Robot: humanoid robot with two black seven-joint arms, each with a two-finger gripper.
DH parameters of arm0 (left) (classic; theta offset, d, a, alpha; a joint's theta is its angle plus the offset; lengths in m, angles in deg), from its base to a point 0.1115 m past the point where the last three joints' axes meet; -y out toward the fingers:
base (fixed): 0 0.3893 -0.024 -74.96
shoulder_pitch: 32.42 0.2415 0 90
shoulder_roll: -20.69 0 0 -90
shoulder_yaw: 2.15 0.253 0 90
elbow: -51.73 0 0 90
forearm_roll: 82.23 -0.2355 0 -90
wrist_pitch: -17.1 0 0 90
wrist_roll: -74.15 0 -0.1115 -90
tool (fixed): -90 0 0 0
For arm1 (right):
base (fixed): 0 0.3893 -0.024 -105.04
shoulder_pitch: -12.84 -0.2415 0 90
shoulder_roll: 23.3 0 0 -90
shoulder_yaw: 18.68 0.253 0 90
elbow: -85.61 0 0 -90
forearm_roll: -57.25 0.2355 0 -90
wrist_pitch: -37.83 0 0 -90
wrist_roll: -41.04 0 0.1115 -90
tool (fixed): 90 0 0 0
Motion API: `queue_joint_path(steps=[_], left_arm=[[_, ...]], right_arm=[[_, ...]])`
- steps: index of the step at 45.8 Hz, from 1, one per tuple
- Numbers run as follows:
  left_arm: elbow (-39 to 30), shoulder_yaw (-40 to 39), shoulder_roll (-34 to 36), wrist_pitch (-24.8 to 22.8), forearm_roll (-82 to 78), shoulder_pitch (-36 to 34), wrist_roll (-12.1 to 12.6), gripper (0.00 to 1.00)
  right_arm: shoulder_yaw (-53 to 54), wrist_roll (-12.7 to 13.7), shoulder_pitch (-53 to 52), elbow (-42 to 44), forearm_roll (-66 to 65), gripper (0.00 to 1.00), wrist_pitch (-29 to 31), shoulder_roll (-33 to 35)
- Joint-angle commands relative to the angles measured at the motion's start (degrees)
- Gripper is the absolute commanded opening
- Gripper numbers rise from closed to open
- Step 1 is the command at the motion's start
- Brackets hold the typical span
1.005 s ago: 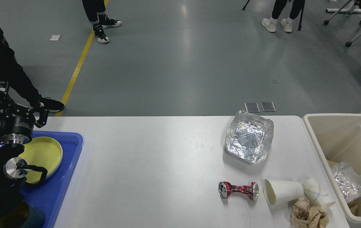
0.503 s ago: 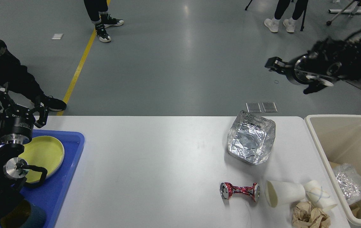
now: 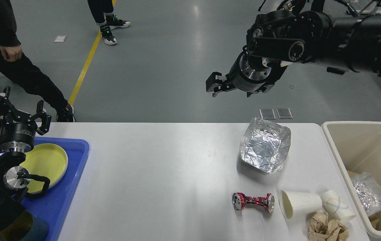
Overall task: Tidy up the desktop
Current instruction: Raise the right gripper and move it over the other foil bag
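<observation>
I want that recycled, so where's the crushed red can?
The crushed red can lies near the desktop's front right, just left of the tipped white paper cup.

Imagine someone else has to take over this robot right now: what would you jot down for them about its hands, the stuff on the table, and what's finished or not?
Left gripper: open, empty, above the blue tray, which holds a yellow plate.
Right gripper: raised beyond the desktop, carrying nothing; open.
On the desktop: foil container, crushed red can, two paper cups, crumpled brown paper.
Done: foil scrap in the beige bin.
Left: all five items.
</observation>
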Motion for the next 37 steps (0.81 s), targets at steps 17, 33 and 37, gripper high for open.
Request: queue_joint_path(steps=[17, 33, 37], left_arm=[[0.0, 0.0, 0.0, 0.0, 0.0, 0.0, 0.0, 0.96], [0.0, 0.0, 0.0, 0.0, 0.0, 0.0, 0.0, 0.96], [0.0, 0.0, 0.0, 0.0, 0.0, 0.0, 0.0, 0.96]], right_arm=[[3.0, -0.3, -19.5, -11.1, 6.6, 1.0, 19.2, 9.2], [1.8, -0.2, -14.7, -10.6, 6.4, 1.0, 16.1, 10.1], [1.8, -0.2, -14.0, -10.6, 6.3, 1.0, 16.1, 10.1]])
